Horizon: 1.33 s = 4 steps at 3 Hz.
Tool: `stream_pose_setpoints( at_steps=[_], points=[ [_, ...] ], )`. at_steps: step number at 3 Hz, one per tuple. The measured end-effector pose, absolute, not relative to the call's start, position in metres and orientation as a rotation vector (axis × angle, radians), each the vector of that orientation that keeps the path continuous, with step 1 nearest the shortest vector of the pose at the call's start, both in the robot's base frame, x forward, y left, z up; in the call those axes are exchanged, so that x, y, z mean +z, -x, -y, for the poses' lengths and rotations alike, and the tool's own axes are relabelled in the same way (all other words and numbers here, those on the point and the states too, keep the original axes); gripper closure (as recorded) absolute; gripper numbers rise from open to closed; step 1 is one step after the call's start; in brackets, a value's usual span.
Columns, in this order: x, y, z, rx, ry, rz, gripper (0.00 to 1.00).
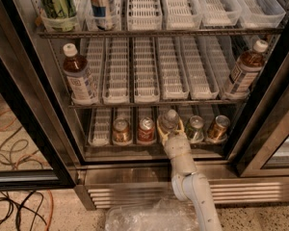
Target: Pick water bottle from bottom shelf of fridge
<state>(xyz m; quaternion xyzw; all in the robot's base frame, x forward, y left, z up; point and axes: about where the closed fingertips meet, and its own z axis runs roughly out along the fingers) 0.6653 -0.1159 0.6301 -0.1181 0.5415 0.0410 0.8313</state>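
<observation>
Bottle (169, 118) stands upright on bottom shelf (100, 127), between cans (146, 129). Gripper (170, 129) is at it, jaws apparently closed on its body. You've got reach and likely grasp done; lifting it out of fridge (19, 105) remains.

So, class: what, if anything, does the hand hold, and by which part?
The hand holds the water bottle by its lower body, clasped from both sides; the cap stands clear above.

Arm (183, 161) off-white, glossy, built of stubby cylindrical links. Thin dark seams between links. Bulbous rounded joint low down. Gripper (169, 129) pale yellow-tan, darker than arm, at bottom shelf (100, 129), mid-row.
</observation>
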Motion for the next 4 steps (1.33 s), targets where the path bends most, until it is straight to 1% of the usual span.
stream_pose_setpoints(
  at_steps=[2,4],
  points=[
    [0.655,-0.664,0.109,0.070,0.267,-1.099,1.00],
    [0.655,-0.665,0.110,0.064,0.265,-1.076,1.00]
  ],
)
